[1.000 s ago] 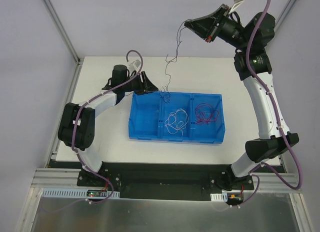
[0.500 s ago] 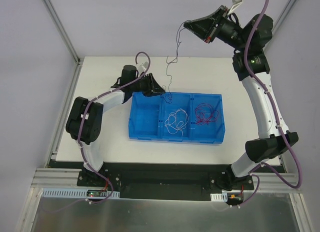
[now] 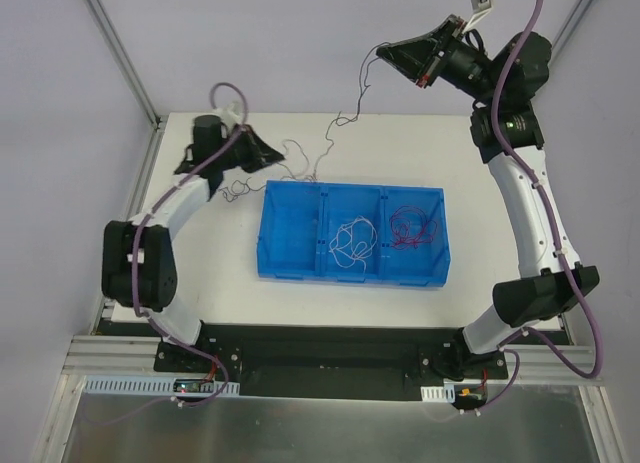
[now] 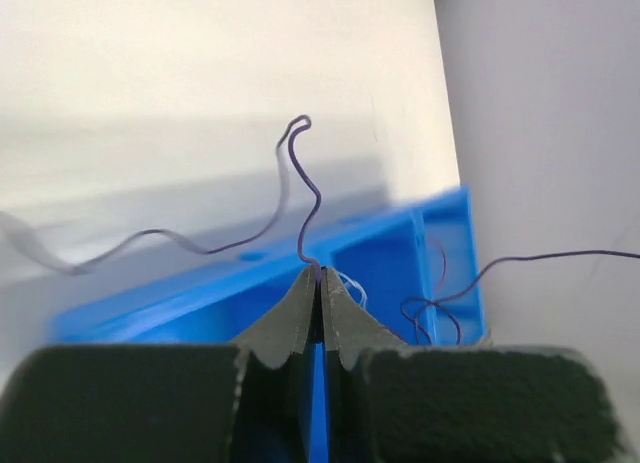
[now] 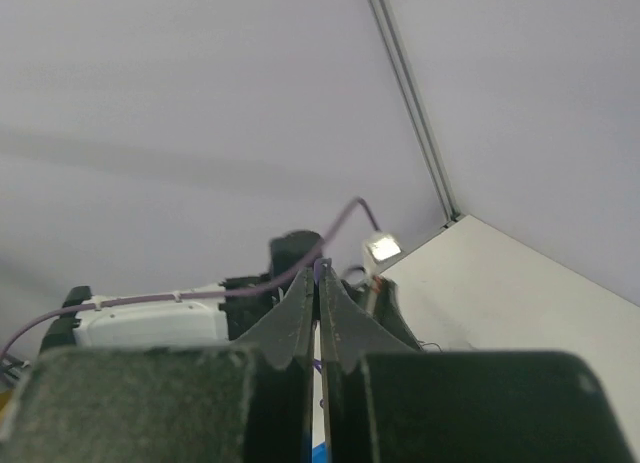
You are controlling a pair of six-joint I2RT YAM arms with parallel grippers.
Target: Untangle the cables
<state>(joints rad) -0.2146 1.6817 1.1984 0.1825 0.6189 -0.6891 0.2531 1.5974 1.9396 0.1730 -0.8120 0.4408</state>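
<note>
One dark purple cable [image 4: 316,193], thin, curly, pinched by left hand [image 4: 320,276] and right hand [image 5: 320,270].

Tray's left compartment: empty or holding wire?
Empty: only bare blue floor shows in the left compartment; white wire and red wire lie in the others.

I count three colours of cables: one dark purple cable [image 4: 317,195], one white clump [image 3: 350,241] and one red clump [image 3: 412,226]. There is one blue tray [image 3: 290,238] with three compartments, on one worktop [image 3: 200,273]. I have two arms, left [image 3: 190,198] and right [image 3: 525,203].
</note>
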